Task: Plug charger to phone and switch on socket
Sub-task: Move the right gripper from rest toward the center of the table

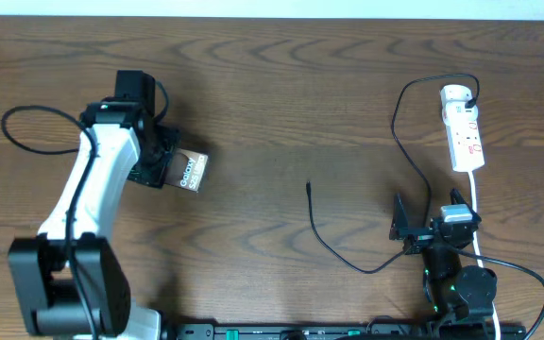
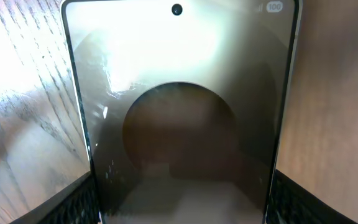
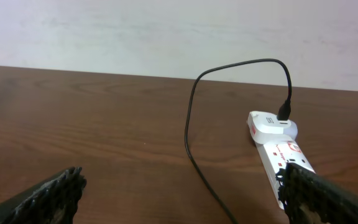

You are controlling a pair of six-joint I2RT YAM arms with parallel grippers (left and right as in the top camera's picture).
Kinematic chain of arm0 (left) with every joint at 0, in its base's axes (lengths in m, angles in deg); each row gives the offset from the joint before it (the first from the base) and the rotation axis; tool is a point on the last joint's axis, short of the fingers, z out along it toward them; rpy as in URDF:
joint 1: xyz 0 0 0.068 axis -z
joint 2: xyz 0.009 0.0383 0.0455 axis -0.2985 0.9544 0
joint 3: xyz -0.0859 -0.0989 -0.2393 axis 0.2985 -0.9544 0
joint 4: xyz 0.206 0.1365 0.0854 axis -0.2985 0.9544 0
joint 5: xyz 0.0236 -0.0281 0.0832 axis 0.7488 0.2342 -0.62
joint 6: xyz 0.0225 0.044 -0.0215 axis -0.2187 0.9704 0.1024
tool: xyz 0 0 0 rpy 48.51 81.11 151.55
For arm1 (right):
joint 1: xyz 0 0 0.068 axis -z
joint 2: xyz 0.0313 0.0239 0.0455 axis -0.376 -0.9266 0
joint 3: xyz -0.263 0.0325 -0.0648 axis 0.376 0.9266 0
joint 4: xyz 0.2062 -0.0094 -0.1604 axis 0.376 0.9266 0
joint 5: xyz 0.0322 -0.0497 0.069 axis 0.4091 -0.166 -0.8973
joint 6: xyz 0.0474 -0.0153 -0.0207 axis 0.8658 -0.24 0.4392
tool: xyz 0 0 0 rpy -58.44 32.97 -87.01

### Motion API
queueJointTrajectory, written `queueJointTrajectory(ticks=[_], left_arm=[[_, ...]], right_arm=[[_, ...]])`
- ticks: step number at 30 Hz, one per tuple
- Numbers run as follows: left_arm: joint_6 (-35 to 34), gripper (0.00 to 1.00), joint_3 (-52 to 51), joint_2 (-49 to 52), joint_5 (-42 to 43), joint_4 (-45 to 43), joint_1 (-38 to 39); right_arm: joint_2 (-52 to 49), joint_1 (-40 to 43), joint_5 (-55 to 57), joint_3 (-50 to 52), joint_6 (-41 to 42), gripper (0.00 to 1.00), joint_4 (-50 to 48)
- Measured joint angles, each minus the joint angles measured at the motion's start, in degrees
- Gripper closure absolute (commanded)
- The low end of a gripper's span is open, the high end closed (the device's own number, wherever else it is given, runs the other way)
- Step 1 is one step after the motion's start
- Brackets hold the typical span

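The phone (image 1: 193, 172) is held above the table at the left, its "Galaxy" lettering showing beside my left gripper (image 1: 163, 162). In the left wrist view the phone (image 2: 179, 93) fills the frame and my left gripper (image 2: 182, 193) has a finger against each long edge, shut on it. The charger (image 1: 397, 123) is plugged into the far end of the white socket (image 1: 465, 132) at the right; its cable loops down to a free tip (image 1: 309, 189) mid-table. My right gripper (image 1: 428, 217) is open and empty just below the socket (image 3: 279, 152), with the charger cable (image 3: 190, 124) running between its fingers (image 3: 182, 190).
The socket's white lead (image 1: 477, 203) runs down past my right arm. A black robot cable (image 1: 26, 127) loops beside the left arm. The table's far edge meets a pale wall (image 3: 166, 37).
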Motion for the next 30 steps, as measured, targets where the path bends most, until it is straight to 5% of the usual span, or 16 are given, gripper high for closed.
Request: queueJointTrajectory(ticks=[18, 30], left_arm=[[0.0, 0.93, -0.1, 3.3, -0.1, -0.6, 0.2], [0.0, 0.93, -0.1, 3.3, -0.1, -1.9, 0.2]], right_arm=[[-3.1, 0.0, -3.7, -4.3, 4.1, 0.01, -1.6], [-44.9, 0.0, -16.1, -36.6, 3.6, 0.01, 7.0]])
